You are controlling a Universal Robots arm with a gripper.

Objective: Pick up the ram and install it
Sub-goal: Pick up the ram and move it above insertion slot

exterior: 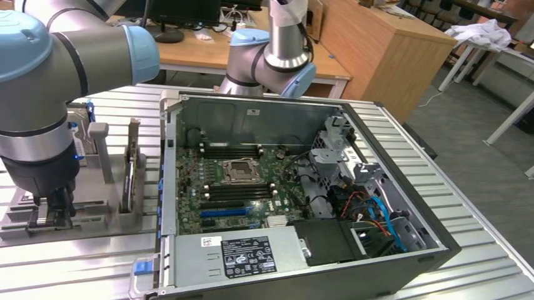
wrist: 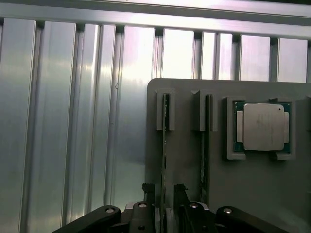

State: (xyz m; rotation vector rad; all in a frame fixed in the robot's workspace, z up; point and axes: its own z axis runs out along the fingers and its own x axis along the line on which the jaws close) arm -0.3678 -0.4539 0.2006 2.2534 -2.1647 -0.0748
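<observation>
The ram (wrist: 165, 141), a thin green circuit-board stick, stood on edge in the grey slotted holder (wrist: 187, 160), and our black gripper (wrist: 163, 189) straddled it, so we judged the pick-up under way, needing a square, gentle pinch.

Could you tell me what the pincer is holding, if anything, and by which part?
Cannot be told: the pincer straddles the upper edge of the ram, which stands in its grey holder.

Holder (wrist: 184, 155) on bench (exterior: 75, 265), at exterior view's left of computer case (exterior: 334, 278). In holder: the ram (wrist: 165, 141) on edge, 2nd stick (wrist: 208, 145) beside it, CPU (wrist: 262, 126) past that. My end effector (wrist: 164, 191) straddles the ram.
</observation>
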